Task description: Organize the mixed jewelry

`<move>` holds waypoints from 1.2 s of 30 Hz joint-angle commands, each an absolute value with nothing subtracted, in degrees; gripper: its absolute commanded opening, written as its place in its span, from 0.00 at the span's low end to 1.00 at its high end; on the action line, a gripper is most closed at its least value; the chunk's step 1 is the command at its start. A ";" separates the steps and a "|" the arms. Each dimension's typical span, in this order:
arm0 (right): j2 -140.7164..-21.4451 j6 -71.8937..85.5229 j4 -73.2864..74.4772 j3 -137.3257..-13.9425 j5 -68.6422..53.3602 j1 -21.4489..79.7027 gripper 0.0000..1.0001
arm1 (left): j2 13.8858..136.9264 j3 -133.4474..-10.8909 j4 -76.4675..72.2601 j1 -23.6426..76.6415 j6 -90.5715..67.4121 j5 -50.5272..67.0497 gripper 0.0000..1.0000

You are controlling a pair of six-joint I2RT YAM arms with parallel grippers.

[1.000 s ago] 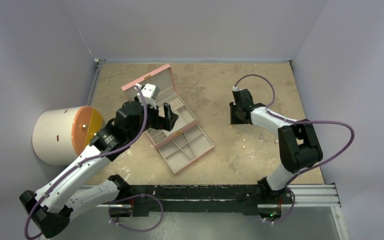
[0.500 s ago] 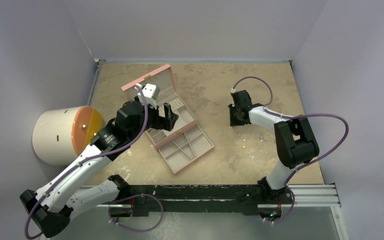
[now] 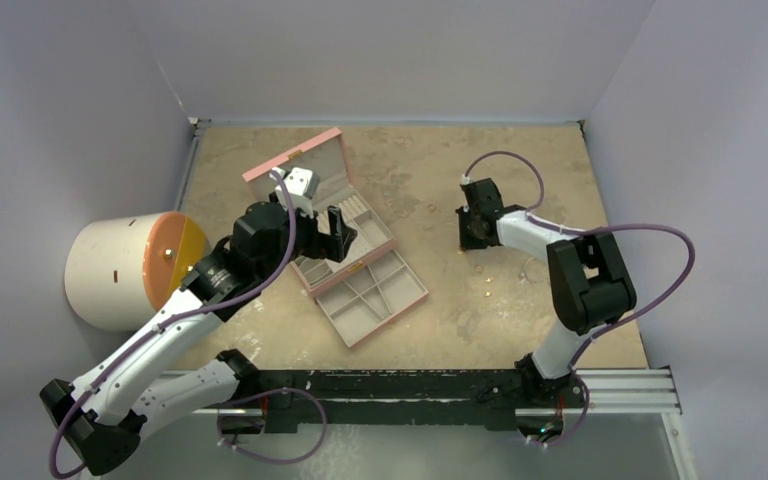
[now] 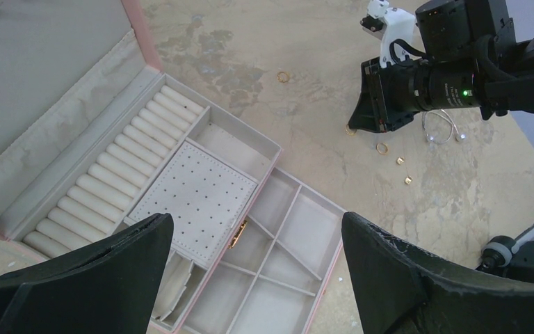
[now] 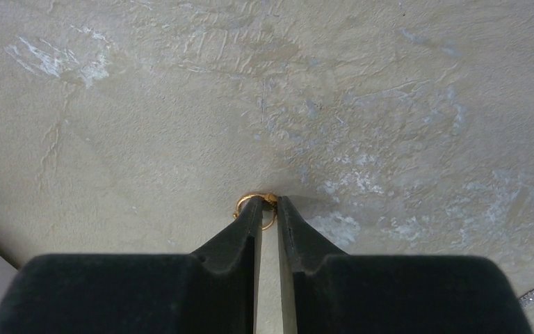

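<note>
Mixed jewelry (image 4: pixel 382 147) lies scattered on the table (image 3: pixel 410 160), right of the open pink box (image 4: pixel 276 149), well apart from it. Left gripper (image 4: pixel 256 221) hovers over the box, fingers spread wide, holding nothing. Right gripper (image 5: pixel 270 203) is down at the table, fingers almost together with a thin gap, tips on one gold ring (image 5: pixel 240 205). Can't tell whether it is actually gripped. A silver hoop (image 4: pixel 439 129) lies near it.

A mottled beige stone-look tabletop (image 3: pixel 410 170), a pale pink hinged jewelry box (image 3: pixel 295 157) lined off-white with one dotted panel (image 4: pixel 201 198), a tiny gold-coloured ring (image 5: pixel 239 204), a black right gripper (image 5: pixel 269 202).
</note>
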State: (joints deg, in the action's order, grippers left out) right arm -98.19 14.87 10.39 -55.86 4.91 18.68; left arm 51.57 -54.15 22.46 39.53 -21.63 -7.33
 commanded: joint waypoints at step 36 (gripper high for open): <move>-70.22 25.86 11.63 -54.20 8.82 42.29 0.00 | 50.32 -44.12 11.48 39.80 -47.20 -6.94 0.75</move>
